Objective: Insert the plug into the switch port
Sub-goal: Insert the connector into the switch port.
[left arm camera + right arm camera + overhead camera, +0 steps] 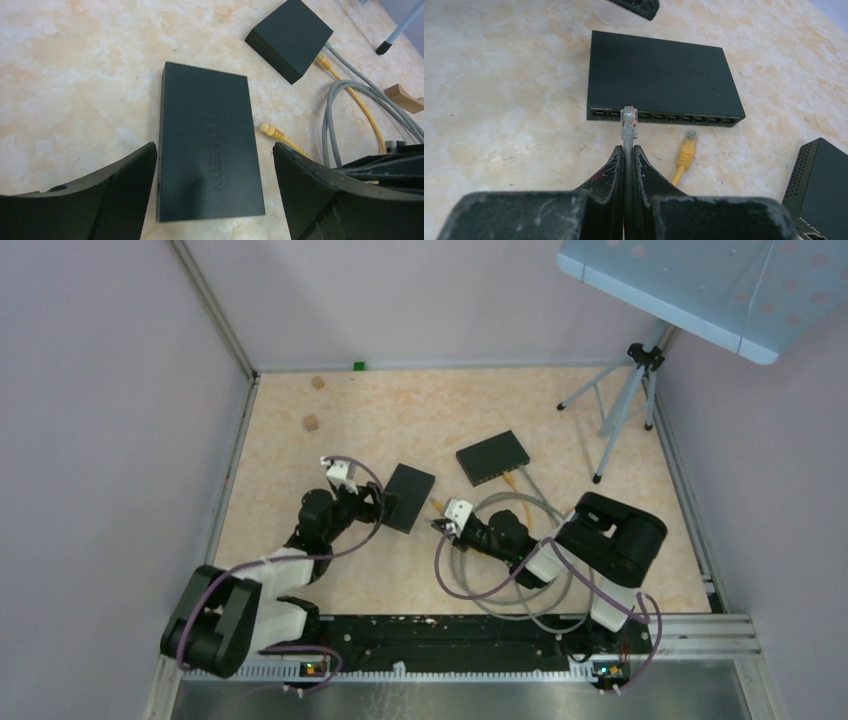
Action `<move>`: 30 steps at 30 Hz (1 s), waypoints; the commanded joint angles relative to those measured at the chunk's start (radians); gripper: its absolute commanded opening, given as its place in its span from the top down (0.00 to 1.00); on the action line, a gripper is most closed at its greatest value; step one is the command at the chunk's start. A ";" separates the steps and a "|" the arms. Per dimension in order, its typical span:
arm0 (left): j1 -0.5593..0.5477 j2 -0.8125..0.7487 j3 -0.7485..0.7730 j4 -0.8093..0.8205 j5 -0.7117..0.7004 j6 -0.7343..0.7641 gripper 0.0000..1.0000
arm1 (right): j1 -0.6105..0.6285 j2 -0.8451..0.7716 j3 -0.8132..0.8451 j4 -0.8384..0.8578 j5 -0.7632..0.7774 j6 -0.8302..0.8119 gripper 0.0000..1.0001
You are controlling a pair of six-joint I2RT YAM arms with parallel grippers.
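The right hand (pixel 628 152) is shut tight on a grey cable (pixel 628 137), and the plug (pixel 629 117) is held out just past the fingertips. The plug's long axis is carried in line with the fingers and is aimed straight at the port row (pixel 664 118) of the switch (pixel 664 75), roughly square to that face. The switch's own long axis is laid crosswise to the plug. The plug tip is seen against the row near its left end, just before a port; whether it has touched or entered cannot be told. The plug is clear plastic with a grey boot behind it. The switch is a flat black box laid on the desk (pixel 499 100), its ports turned toward the right hand, so that arm is judged the nearer for the push. The left hand (pixel 215 150) is spread open at the switch's opposite end, a finger on either side; contact cannot be told. A yellow plug (pixel 688 145) is left loose on the desk just before the ports.
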 commanded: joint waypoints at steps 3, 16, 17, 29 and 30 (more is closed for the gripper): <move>0.022 0.212 0.130 0.187 0.191 0.054 0.13 | 0.013 0.144 0.074 0.191 0.005 -0.065 1.00; 0.033 0.349 0.169 0.136 0.227 0.077 0.23 | 0.008 0.213 0.135 0.087 0.019 -0.132 1.00; 0.034 0.348 0.166 0.134 0.224 0.078 0.23 | 0.006 0.217 0.136 0.080 0.020 -0.131 1.00; 0.045 0.366 0.187 0.076 0.158 0.051 0.24 | -0.012 0.250 0.157 -0.006 0.004 -0.116 1.00; 0.045 0.369 0.192 0.067 0.155 0.042 0.24 | -0.013 0.246 0.154 -0.011 0.002 -0.115 1.00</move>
